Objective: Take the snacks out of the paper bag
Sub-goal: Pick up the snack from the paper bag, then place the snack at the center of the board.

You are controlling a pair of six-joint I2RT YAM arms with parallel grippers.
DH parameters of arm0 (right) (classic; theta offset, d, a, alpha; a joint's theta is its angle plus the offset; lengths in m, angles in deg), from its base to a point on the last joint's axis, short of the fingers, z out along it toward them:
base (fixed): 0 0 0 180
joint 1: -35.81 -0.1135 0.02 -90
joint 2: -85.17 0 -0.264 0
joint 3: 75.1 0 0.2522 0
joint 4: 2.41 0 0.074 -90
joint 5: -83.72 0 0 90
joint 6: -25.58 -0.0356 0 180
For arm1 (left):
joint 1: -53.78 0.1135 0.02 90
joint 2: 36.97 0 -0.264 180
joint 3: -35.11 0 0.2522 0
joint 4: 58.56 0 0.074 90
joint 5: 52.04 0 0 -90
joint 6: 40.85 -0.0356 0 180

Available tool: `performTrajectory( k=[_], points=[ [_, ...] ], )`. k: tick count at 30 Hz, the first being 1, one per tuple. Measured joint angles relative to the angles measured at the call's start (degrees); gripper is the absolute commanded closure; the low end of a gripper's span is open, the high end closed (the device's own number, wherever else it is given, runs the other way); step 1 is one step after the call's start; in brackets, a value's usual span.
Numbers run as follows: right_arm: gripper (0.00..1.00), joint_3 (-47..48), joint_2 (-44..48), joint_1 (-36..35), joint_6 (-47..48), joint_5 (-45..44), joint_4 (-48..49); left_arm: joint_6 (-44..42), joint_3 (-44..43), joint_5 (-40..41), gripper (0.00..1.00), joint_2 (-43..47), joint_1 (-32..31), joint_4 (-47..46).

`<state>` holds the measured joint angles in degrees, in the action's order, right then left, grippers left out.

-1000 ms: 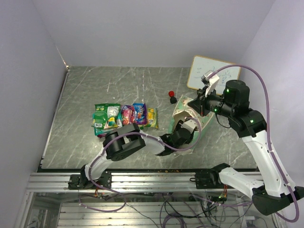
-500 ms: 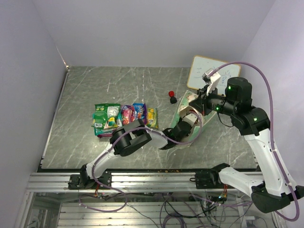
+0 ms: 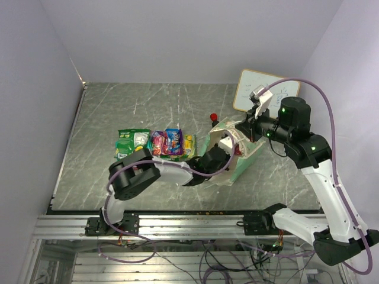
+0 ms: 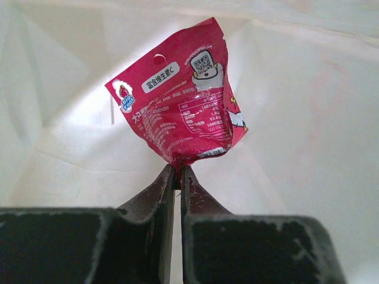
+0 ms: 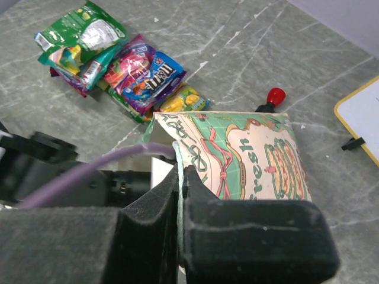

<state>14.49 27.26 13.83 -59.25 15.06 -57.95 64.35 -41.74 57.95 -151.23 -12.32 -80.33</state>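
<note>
Paper bag [image 3: 244, 160] sat on the right half of the counter [image 3: 106, 112], mouth turned left and its upper rim lifted. Right hand [image 5: 179, 171] was clamped on the bag's cord handle, with the pale cord pinched between its fingers. Left arm reached in from the near left through the mouth. Left hand [image 4: 176, 173] was inside the bag, fingers pressed together on the bottom edge of a magenta packet [image 4: 180, 106]. The packet stood up from the fingertips, its back with small print and a QR code facing the wrist camera. Pale bag walls were all around it; could not tell if it touched them. Other snacks [image 3: 155, 144] lay in a tight row on the counter just left of the bag: green at the left end, then pink, blue and yellow, some overlapping. A small red knob [image 3: 214, 117] sat close to the bag's far side. A white board [image 3: 265, 90] lay at the far right, apart from the bag.
</note>
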Motion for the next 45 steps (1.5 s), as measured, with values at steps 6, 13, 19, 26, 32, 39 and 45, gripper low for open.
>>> performTrajectory(
  k=[6, 13, 19, 26, 32, 39, 45],
  points=[
    [1.00, -3.4, 1.7, 0.0, 2.0, -2.8, 2.6, 3.0, 4.2, -5.0, 0.86, 8.9, -0.5, 5.3],
    [1.00, -5.4, 2.8, 0.0, 4.1, -7.0, 5.7, 3.9, 8.9, -11.3, 0.86, 18.2, -0.5, 17.5],
    [1.00, -6.8, 3.0, 0.0, 5.6, -9.5, 7.9, 4.3, 8.9, -16.3, 0.86, 27.8, -0.5, 28.4],
    [1.00, -8.5, 3.8, 0.0, 6.1, -13.4, 9.4, 3.5, 4.5, -20.4, 0.86, 38.5, -0.5, 44.1],
    [1.00, -8.7, 3.8, 0.0, 4.9, -20.3, 9.4, 1.4, -1.9, -18.8, 0.88, 47.0, -0.4, 58.1],
    [1.00, -7.8, 4.4, 0.0, 5.0, -29.8, 8.3, 0.2, -8.5, -4.6, 0.93, 52.7, 4.1, 69.5],
    [1.00, -6.6, 7.3, 0.0, 6.7, -33.7, 7.0, -1.4, -4.8, 6.9, 0.93, 54.4, 11.7, 70.1]
  ],
)
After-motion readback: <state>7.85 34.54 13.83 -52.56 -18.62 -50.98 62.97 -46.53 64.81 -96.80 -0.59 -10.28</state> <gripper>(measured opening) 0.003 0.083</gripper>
